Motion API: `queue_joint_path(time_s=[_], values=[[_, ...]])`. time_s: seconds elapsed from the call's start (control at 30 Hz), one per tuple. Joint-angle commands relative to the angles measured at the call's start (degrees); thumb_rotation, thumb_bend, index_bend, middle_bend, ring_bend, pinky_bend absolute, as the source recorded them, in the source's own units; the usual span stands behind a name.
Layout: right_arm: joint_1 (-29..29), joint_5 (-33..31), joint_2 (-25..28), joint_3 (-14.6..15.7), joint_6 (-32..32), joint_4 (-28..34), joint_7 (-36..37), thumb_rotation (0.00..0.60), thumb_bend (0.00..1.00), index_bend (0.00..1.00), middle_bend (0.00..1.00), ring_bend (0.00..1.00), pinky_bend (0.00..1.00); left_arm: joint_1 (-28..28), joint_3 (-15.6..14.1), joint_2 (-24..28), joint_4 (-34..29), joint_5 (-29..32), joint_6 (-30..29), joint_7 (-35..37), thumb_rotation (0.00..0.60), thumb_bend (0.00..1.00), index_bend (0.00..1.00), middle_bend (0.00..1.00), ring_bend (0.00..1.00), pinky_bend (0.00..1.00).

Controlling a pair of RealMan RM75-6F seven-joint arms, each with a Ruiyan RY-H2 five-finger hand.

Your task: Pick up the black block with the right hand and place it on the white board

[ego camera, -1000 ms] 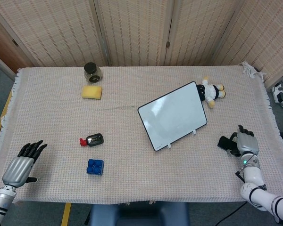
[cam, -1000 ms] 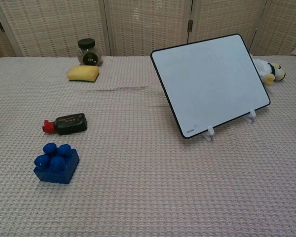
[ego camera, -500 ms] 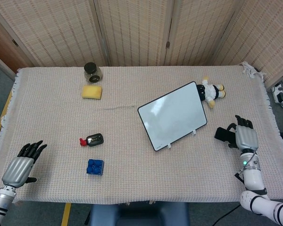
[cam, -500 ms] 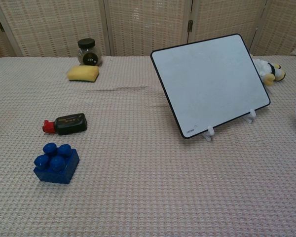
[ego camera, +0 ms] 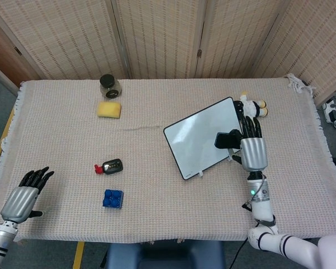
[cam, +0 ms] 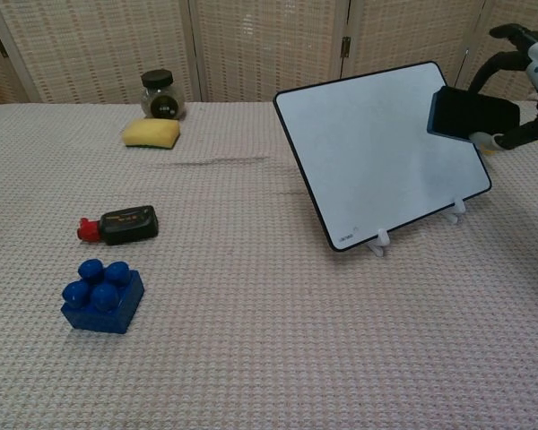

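One obvious risk: the right hand (ego camera: 252, 150) is clamped on the block (cam: 471, 114), held over the board's (ego camera: 199, 143) right edge, and since the board is tilted on little stands, letting go could send the block sliding off or tip the board.

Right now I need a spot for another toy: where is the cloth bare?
Bare: the middle, between the bottle and the board, and the front edge right of the blue brick. Crowded: the board's right side, where the right hand holds the black block beside the plush.
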State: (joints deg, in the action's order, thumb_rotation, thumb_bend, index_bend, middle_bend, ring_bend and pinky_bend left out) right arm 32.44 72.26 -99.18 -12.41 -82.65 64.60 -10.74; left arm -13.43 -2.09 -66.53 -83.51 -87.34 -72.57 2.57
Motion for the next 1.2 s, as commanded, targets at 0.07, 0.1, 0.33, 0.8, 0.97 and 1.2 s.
queue_joint_path(time_s=[0.07, 0.1, 0.33, 0.8, 0.97, 1.2], values=[[3.53, 0.70, -4.49, -2.68, 2.48, -3.79, -1.50, 0.600, 0.29, 0.61, 0.07, 0.06, 0.00, 0.12, -0.06, 0.29, 0.04, 0.00, -0.10, 0.70, 0.600, 0.25, 0.04, 0.00, 0.00, 0.00], [4.20, 0.40, -5.46, -3.39, 2.96, -4.60, -1.78, 0.600, 0.29, 0.61, 0.07, 0.06, 0.00, 0.13, -0.04, 0.39, 0.08, 0.03, -0.10, 0.97, 0.600, 0.25, 0.04, 0.00, 0.00, 0.00], [6.10, -0.75, -8.49, -5.39, 4.98, -7.30, -3.48, 0.600, 0.29, 0.61, 0.07, 0.05, 0.00, 0.18, -0.18, 1.01, 0.33, -0.31, -0.20, 2.81, 0.600, 0.25, 0.05, 0.00, 0.00, 0.00], [7.45, -3.64, -11.30, -7.67, 8.50, -9.92, -5.95, 0.600, 0.29, 0.49, 0.02, 0.03, 0.00, -0.13, -0.10, 1.62, 0.44, 0.19, 0.70, 3.61, 0.600, 0.25, 0.08, 0.00, 0.00, 0.00], [7.49, -3.30, -11.85, -7.60, 8.47, -10.64, -5.70, 0.600, 0.29, 0.31, 0.00, 0.02, 0.00, -0.18, -0.08, 1.90, 0.38, 0.35, 0.94, 3.87, 0.600, 0.25, 0.08, 0.00, 0.00, 0.00], [6.34, -2.63, -10.37, -7.24, 7.70, -8.64, -5.51, 0.600, 0.29, 0.14, 0.00, 0.01, 0.00, 0.02, -0.19, 2.08, 0.11, 0.11, 0.54, 3.72, 0.600, 0.25, 0.09, 0.00, 0.00, 0.00]])
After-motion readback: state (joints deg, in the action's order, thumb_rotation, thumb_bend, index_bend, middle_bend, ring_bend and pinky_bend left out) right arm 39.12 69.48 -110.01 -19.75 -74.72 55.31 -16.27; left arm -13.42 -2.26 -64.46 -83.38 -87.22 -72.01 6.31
